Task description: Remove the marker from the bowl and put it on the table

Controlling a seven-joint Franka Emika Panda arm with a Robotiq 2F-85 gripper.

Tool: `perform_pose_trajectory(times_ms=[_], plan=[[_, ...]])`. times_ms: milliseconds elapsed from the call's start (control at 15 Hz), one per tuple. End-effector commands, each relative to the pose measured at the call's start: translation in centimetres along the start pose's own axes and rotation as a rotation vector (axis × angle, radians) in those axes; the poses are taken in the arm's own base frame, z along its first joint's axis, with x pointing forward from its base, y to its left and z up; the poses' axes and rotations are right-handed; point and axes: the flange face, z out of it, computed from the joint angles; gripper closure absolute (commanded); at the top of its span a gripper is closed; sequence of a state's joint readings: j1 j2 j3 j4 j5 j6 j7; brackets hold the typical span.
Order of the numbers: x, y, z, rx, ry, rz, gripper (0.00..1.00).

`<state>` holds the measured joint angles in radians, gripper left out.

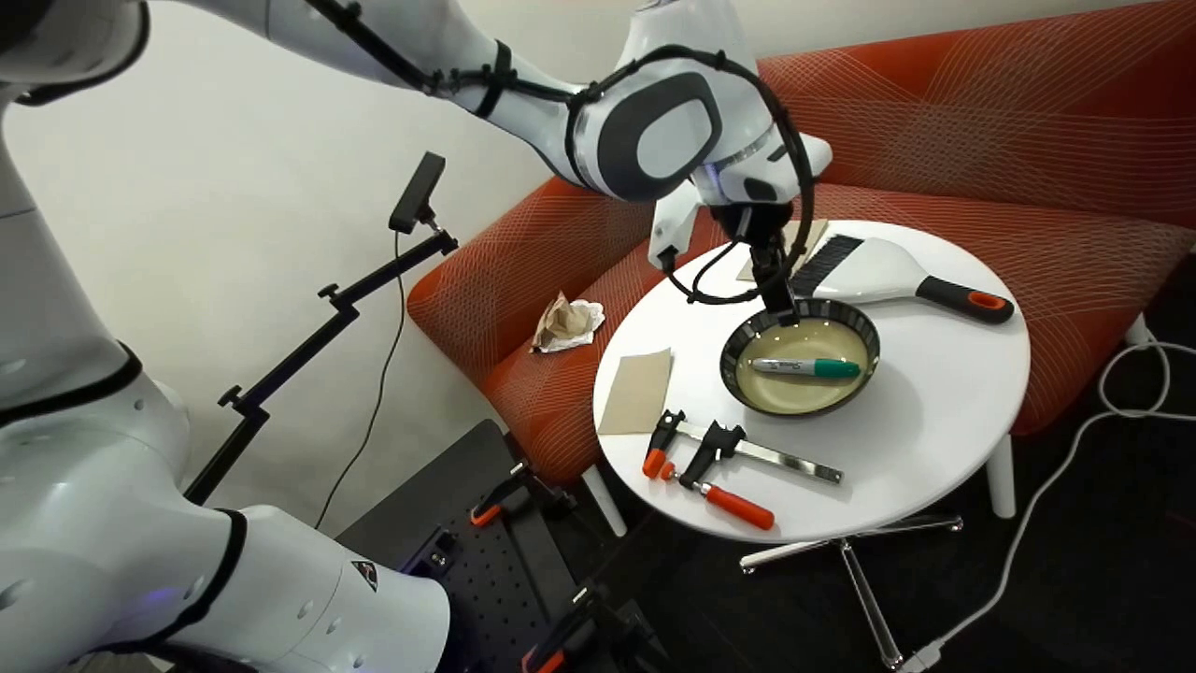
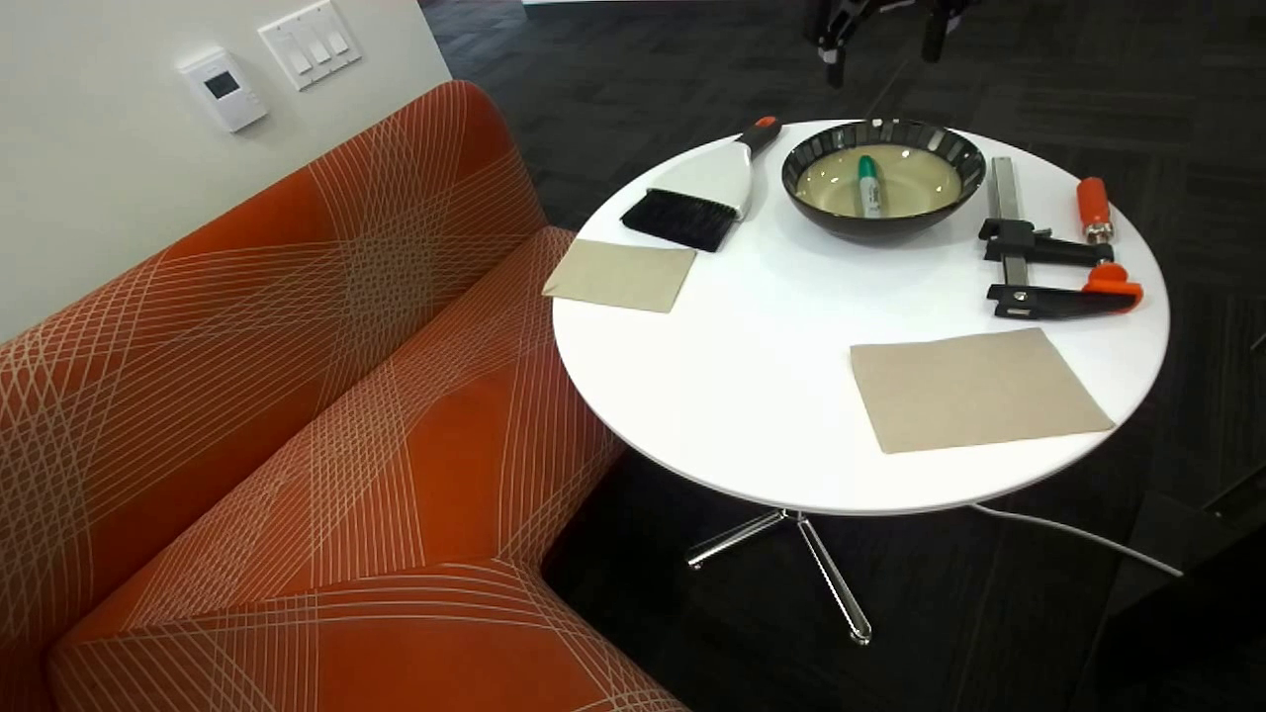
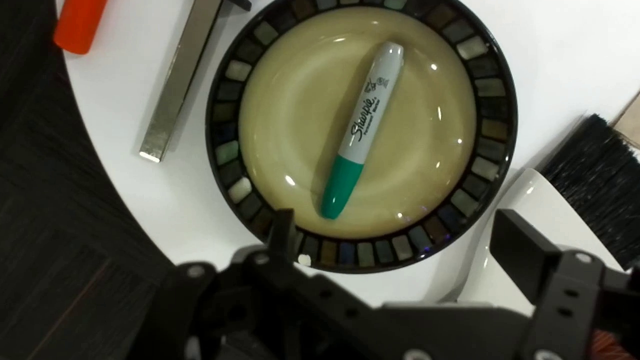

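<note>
The slim grey, green-capped marker (image 3: 361, 130) lay untouched below the jaws, in a round, dark-rimmed cream bowl (image 3: 410, 140). Those jaws gaped wide, empty. I judged nothing done yet: gripping, lifting out and setting down on the round white table (image 2: 791, 316) all remained.

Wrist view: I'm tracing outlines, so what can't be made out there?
In the wrist view:
Bowl: rim partly past the top edge, partly behind the fingers.
Clamp: partly past the top edge.
Brush: partly past the right edge, partly behind the fingers.
Brown sheet: mostly past the right edge.
</note>
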<state>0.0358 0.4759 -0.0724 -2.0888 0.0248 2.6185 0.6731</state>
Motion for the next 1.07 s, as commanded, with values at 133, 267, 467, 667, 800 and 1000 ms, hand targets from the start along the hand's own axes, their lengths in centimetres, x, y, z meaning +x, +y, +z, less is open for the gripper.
perform_pose_trajectory(times_ms=[133,267,467,667,800,1000], plan=[[1.1,-0.1,4.9,0.034,-0.022,0.114,0.0],[1.2,0.0,6.3,0.03,-0.028,0.134,0.0],[1.5,0.2,8.2,0.014,-0.037,0.156,0.0],[1.9,0.6,9.6,-0.005,-0.042,0.169,0.0],[2.1,0.8,10.3,-0.016,-0.044,0.173,0.0],[2.2,0.9,11.2,-0.025,-0.046,0.173,0.25]])
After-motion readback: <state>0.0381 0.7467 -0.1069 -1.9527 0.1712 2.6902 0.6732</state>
